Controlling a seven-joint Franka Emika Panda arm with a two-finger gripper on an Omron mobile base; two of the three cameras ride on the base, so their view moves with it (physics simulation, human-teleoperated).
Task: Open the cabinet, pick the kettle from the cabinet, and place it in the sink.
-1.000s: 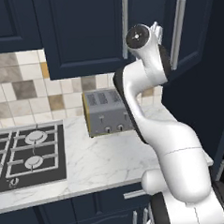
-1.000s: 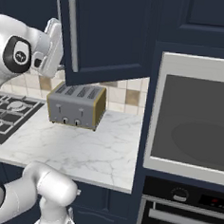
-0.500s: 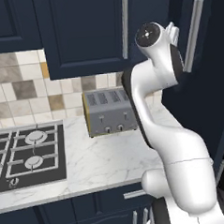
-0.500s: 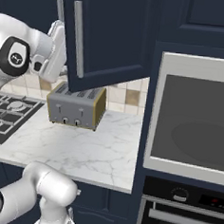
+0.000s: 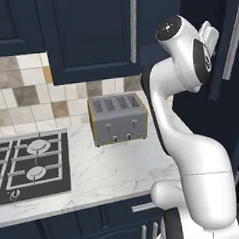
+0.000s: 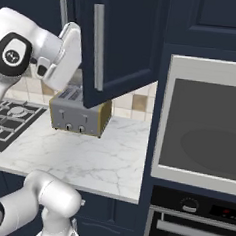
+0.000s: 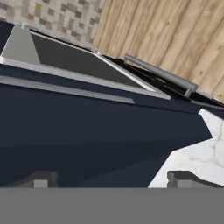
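We see white arm raised high, elbow bent, gripper fingers spread wide, empty, beside swung-out dark navy wall cabinet door.

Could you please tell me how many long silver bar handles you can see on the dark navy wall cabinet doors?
2: one long vertical silver bar handle is on the closed left door, the other on the right door, which is swung open. More may lie beyond the frame.
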